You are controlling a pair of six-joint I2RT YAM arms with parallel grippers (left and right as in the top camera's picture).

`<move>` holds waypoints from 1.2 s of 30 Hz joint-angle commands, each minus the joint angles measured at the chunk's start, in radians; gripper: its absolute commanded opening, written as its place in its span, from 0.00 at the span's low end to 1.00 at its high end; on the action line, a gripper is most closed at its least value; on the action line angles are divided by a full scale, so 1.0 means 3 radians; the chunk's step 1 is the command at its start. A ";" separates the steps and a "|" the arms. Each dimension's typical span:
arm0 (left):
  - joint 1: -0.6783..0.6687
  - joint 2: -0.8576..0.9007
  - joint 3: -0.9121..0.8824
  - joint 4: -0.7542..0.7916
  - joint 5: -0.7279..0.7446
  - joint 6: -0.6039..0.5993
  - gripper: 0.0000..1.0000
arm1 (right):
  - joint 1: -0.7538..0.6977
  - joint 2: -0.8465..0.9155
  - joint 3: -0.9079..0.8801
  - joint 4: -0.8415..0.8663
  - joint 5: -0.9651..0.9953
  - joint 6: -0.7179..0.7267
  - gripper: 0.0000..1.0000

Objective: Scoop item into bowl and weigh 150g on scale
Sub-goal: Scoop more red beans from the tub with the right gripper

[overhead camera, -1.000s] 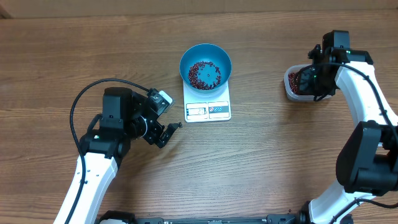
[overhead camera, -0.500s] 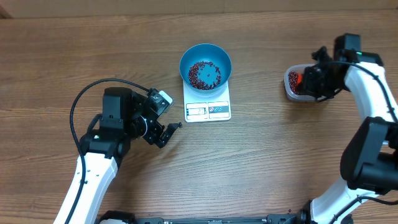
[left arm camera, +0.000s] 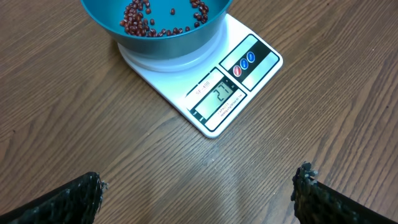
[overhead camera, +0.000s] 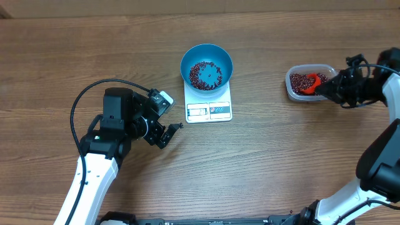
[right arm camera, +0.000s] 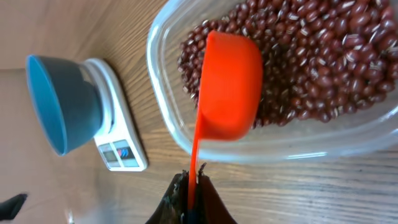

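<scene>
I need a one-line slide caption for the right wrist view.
Right gripper holds orange scoop at clear tub of beans; blue bowl sits on scale.

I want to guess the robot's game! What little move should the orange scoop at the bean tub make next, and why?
Probably dip the orange scoop into the beans in the clear tub to fill it. The right gripper is shut on its handle there, and the blue bowl on the scale has only a thin layer of beans.
</scene>
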 commanded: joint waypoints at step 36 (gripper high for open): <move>-0.0006 -0.0003 0.0000 0.0010 -0.0010 -0.0033 1.00 | 0.0661 0.0015 0.0027 -0.0177 -0.1648 -0.0435 0.04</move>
